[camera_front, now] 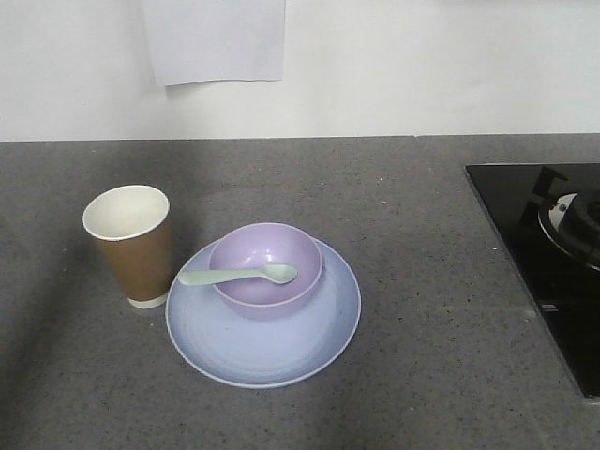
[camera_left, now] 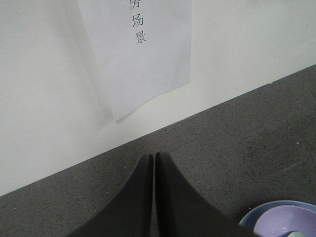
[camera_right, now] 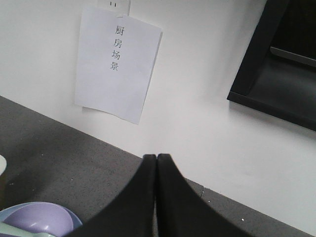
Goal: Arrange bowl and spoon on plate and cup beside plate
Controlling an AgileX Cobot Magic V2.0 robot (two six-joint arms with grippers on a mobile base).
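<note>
Front view: the plate (camera_front: 263, 323) lies on the grey speckled counter (camera_front: 412, 234) and serves as landmark. The bowl (camera_front: 265, 269) stands on the plate, toward its far side. The spoon (camera_front: 239, 276) lies across the bowl, its head inside and its handle jutting over the rim on the cup side. The cup (camera_front: 130, 245) stands upright just beside the plate, its base at the plate's edge. A black stovetop (camera_front: 548, 253) lies well apart on the opposite side. On the wall beyond the plate hangs a paper sheet (camera_right: 117, 64) printed "厨房场景". Wrist views: the left gripper (camera_left: 154, 159) and right gripper (camera_right: 156, 159) both show fingers pressed together, grasping nothing.
</note>
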